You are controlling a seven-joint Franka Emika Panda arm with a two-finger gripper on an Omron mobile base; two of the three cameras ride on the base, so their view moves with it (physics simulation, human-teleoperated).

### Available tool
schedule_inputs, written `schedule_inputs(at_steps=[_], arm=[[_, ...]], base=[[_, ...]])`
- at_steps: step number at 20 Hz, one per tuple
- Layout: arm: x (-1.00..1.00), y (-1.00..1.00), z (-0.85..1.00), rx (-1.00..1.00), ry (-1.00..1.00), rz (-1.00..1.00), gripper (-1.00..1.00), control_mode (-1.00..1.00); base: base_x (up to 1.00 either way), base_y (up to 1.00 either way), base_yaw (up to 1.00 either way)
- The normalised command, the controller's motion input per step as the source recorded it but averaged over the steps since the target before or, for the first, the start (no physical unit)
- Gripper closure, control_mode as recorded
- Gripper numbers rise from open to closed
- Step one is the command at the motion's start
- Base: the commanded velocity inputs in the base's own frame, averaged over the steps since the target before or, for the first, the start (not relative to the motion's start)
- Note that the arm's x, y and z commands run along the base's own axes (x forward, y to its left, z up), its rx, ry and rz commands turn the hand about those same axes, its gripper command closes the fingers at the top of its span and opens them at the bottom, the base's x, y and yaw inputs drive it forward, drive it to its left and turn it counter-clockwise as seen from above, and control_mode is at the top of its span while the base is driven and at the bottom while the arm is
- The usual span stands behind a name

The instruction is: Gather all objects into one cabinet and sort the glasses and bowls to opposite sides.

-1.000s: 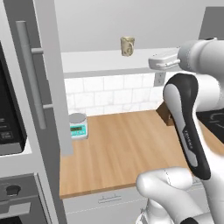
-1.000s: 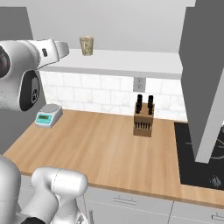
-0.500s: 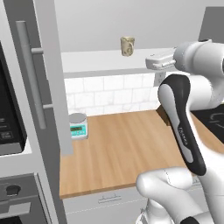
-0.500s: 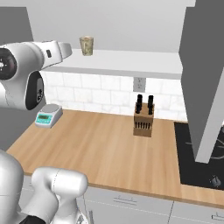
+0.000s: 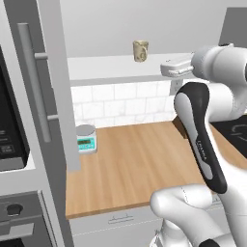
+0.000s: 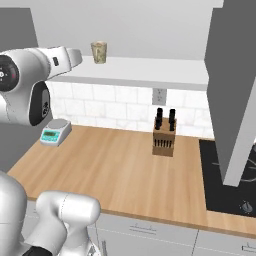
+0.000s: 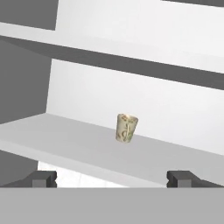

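The cream-beige speckled tumbler (image 7: 126, 128), a small tapered handleless cup, stands upright and alone on the white shelf (image 5: 106, 67) of the open wall cabinet, back from the shelf's front edge and toward its middle. Compared with a second ago the cup sits where it was, while the white arm has barely moved, its forearm already up at shelf level, and the hand (image 7: 112, 176) still points along the shelf at the cup. That reads as the approach to a pick not yet made: the cup is untouched and no other glass or bowl is on this shelf, so the gathering looks to be at an early stage.

In the hand view the cup lies straight ahead and just above the midline between the two dark finger tips (image 7: 41, 178), well apart from them, with bare shelf between. The hand is spread wide and holds nothing.

Further out, the grey cabinet door with its long vertical bar handle (image 5: 34, 84) stands open at the left. Below, on the wooden tabletop (image 6: 120, 165), a small kitchen scale with a green display (image 6: 55, 132) rests near the tiled wall, and a wooden knife block (image 6: 164, 137) stands farther right.
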Motion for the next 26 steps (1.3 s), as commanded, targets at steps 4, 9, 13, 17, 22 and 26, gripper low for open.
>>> schedule_inputs(at_steps=[4,9,13,17,22,26], arm=[[0.18,-0.02,0.00,0.00,0.00,0.00,-1.00,-1.00],[0.31,-0.08,-0.05,0.00,0.00,-0.01,-1.00,-1.00],[0.37,-0.10,-0.07,0.01,0.00,-0.02,-1.00,-1.00],[0.35,-0.08,0.00,0.02,0.00,0.00,-1.00,-1.00],[0.42,-0.01,-0.03,0.03,0.00,0.00,-1.00,-1.00],[0.38,-0.03,-0.10,0.03,0.00,0.00,-1.00,-1.00]], base=[[0.00,0.00,0.00],[0.00,0.00,0.00],[0.00,0.00,0.00],[0.00,0.00,0.00],[0.00,0.00,0.00],[0.00,0.00,0.00]])
